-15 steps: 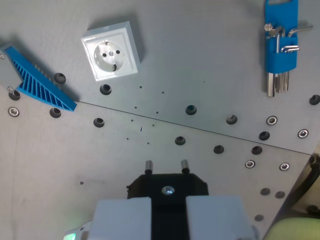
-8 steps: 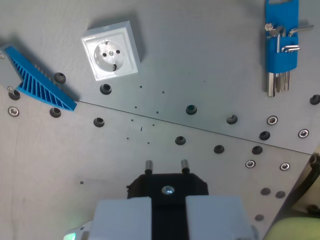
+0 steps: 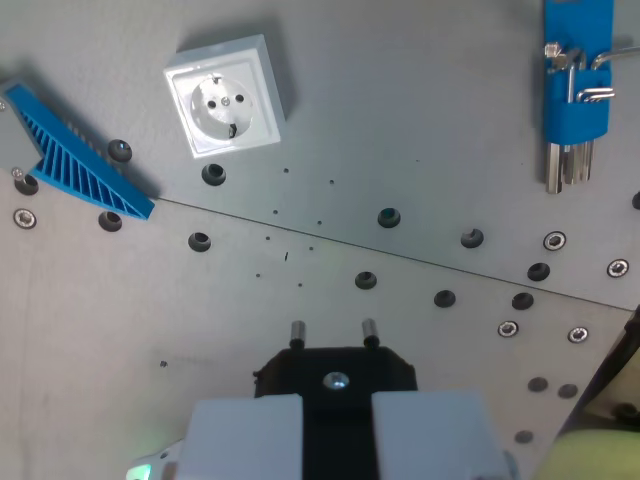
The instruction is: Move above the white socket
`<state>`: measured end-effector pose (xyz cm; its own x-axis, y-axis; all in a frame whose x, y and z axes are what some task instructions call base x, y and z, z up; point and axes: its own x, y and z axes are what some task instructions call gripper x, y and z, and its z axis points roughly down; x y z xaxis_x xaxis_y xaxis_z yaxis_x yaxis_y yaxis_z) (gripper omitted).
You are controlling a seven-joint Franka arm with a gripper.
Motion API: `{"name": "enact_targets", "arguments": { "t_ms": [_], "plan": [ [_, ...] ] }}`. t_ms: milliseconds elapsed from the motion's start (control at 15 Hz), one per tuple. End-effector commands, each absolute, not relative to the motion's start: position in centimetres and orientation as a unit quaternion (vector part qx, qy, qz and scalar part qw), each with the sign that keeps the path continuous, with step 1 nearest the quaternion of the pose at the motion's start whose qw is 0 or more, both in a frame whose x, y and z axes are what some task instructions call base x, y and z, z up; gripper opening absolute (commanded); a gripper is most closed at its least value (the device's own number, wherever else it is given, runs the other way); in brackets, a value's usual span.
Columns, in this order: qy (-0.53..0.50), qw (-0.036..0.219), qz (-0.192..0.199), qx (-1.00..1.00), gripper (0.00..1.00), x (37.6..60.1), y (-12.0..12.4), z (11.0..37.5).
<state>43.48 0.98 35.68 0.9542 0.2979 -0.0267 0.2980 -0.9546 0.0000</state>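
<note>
1 grey metal table (image 3: 420, 120) fills the wrist view, and the white socket (image 3: 224, 97) lies flat on it in the far left part, well apart from the gripper (image 3: 333, 415) at the near middle edge. So the socket sits ahead and to the left of the black plug (image 3: 334, 362) clamped between the closed fingers (image 3: 245, 435), whose 2 pins (image 3: 297, 331) point toward the far side; the coming move has to go that way.
</note>
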Motion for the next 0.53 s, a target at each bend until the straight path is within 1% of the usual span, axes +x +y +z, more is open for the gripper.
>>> {"name": "enact_targets", "arguments": {
  "t_ms": [67, 533],
  "plan": [
    [0.171, 0.004, 0.031, 0.985, 0.0, 43.1, 1.3, 34.2],
    [0.186, 0.003, 0.033, 0.982, 0.0, 42.7, 2.1, 30.9]
  ]
}}
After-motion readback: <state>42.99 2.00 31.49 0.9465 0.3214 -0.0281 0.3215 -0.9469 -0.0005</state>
